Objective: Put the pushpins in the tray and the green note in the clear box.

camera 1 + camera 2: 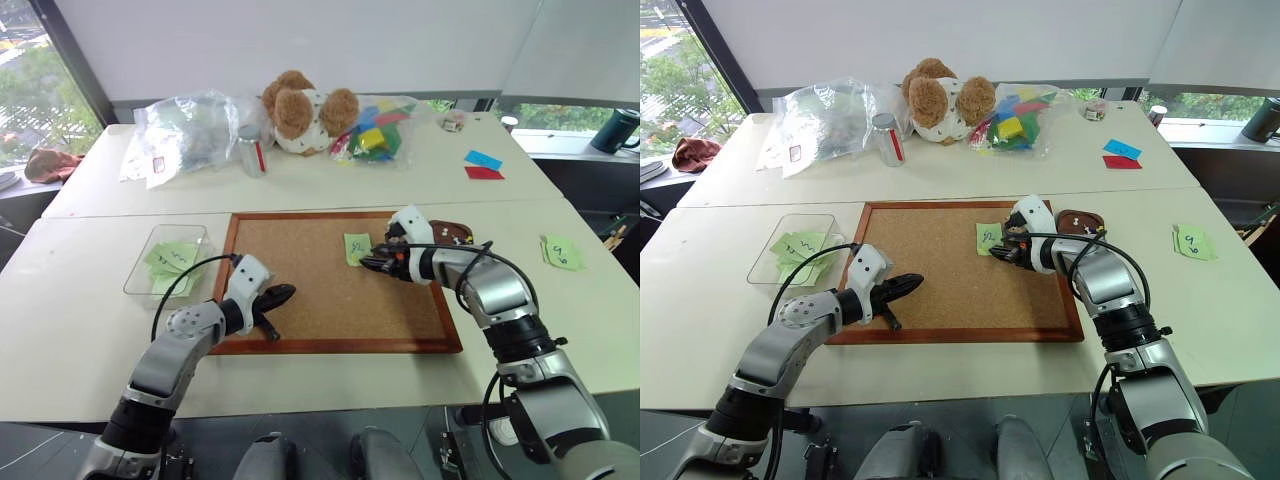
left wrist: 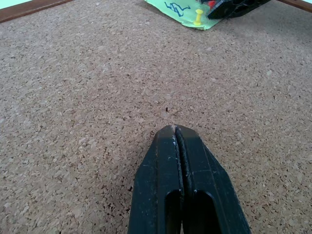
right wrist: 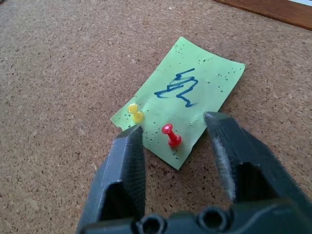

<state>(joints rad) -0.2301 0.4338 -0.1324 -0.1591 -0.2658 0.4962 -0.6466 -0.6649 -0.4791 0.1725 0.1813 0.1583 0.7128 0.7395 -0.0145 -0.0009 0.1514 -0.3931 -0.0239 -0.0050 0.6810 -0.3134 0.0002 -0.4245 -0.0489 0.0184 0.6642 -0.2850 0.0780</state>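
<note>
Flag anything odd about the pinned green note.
The green note lies askew on the cork board, peppered with old pinholes. It is pinned by one red pushpin and one yellow pushpin, both near the same edge.

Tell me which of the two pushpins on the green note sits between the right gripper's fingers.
The red pushpin on the green note; the yellow pushpin stands just outside the right gripper, beyond one finger, near the note's edge.

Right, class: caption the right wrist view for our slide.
Right gripper open around a red pushpin pinning the green note to cork board.
</note>
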